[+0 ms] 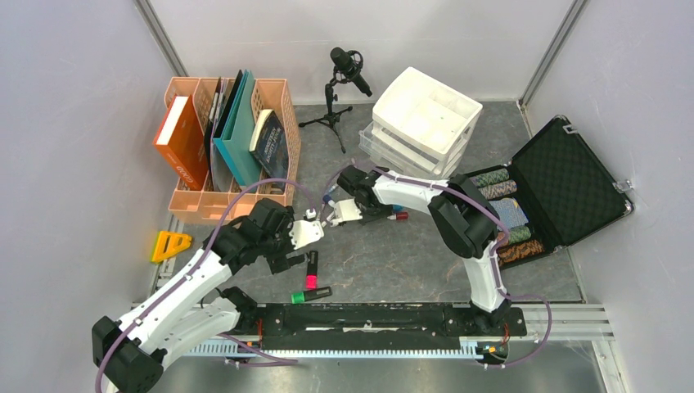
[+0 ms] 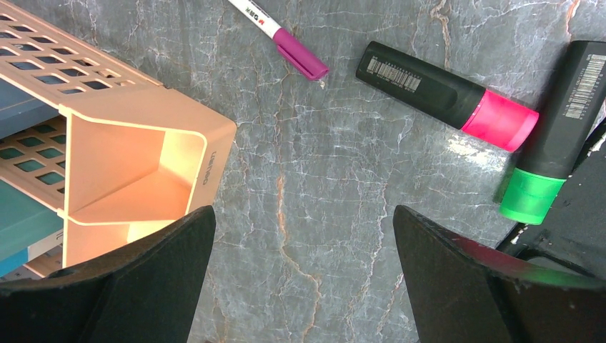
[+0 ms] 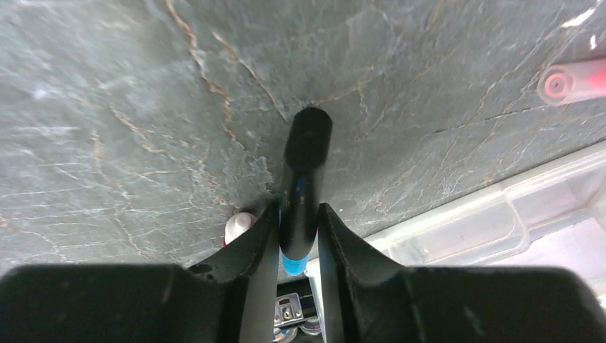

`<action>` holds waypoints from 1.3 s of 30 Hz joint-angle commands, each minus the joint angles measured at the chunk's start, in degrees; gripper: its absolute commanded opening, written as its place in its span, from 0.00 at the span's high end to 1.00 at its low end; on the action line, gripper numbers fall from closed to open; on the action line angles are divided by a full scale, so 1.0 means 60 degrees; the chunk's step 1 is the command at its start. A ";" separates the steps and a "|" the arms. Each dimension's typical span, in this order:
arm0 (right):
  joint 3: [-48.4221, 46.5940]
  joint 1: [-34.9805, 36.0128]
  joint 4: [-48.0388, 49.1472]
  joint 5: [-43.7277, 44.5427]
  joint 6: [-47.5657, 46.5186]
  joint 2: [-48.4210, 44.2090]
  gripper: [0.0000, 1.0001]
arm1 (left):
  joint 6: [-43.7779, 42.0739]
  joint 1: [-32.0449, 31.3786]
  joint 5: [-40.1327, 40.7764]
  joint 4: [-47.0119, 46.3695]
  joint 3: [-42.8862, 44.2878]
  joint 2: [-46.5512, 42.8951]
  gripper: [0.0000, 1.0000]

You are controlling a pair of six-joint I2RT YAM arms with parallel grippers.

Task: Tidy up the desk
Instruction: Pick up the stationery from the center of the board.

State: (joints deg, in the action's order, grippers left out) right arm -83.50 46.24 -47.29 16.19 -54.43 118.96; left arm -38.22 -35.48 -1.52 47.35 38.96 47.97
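Open desk point(image 2: 321, 143) lies between my wide-spread left gripper point(image 2: 301, 221); two highlighters point(image 2: 443, 96) sit upper right. Right gripper point(image 3: 298, 214) pinches one marker point(image 3: 307, 143).

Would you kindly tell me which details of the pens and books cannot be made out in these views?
Right wrist view: the black marker between the right gripper's fingers is blurred, so any label is unreadable.
Left wrist view: the purple pen is cut off by the top edge; the green highlighter runs off the right edge.
Top view: titles on the books are too small.
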 commanded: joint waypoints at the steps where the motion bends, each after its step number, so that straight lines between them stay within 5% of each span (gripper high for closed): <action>1: 0.0006 0.0145 -0.0088 -0.0684 -0.0163 -0.0498 0.74 | 0.0068 -0.0019 0.0102 -0.0319 -0.0019 -0.0190 0.00; 8: -0.0686 0.0138 0.0162 -0.0933 0.0248 -0.1008 0.92 | 0.0240 -0.0018 0.0169 -0.0319 0.0067 -0.0292 0.00; 16: -0.2508 0.0131 -0.0452 -0.1582 0.1277 -0.1617 1.00 | 0.0828 -0.0019 -0.0103 -0.0315 0.0488 -0.0394 0.00; 25: -0.4227 -0.0066 -0.0342 0.0145 0.2239 -0.2446 1.00 | 0.0979 -0.0019 -0.0282 -0.0425 0.0728 -0.0296 0.00; 39: -0.4327 -0.1698 -0.0468 -0.0202 0.2506 -0.2500 1.00 | 0.1018 -0.0026 -0.0402 -0.0641 0.0846 0.0024 0.00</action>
State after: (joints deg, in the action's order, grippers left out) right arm -108.79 37.21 -50.35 15.33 -40.32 104.18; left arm -34.00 -35.48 -2.15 45.74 41.63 47.83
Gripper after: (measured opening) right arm 0.263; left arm 0.996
